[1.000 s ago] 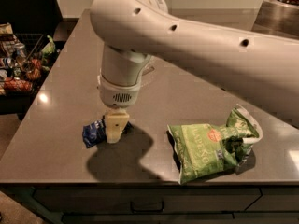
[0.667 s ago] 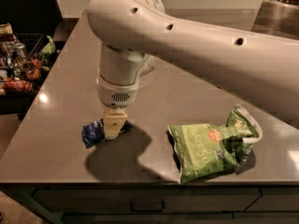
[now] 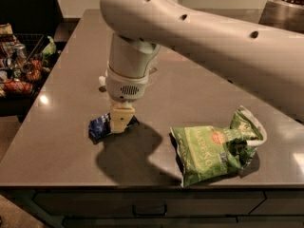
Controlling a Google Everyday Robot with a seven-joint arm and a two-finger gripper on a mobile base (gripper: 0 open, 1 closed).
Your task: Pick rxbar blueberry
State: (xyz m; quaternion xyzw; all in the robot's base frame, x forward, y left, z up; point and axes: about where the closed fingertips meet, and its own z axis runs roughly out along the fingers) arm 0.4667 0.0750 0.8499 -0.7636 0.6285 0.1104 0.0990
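Observation:
The rxbar blueberry (image 3: 99, 126) is a small dark-blue wrapper lying flat on the grey counter (image 3: 61, 94), left of centre. My gripper (image 3: 119, 121) points straight down from the big white arm (image 3: 199, 37) and sits across the bar's middle, covering part of it. The tip is low, at or just above the counter. The green chip bag (image 3: 213, 148) lies well to the right, apart from the gripper.
A wire basket (image 3: 19, 61) full of snacks and cans stands off the counter's left edge. A metal bowl (image 3: 285, 8) sits at the back right. The counter's front edge runs close below the bar and the bag.
The gripper has closed on the blue bar and stays low. The bar has shifted a little right and back; the green bag lies where it was.

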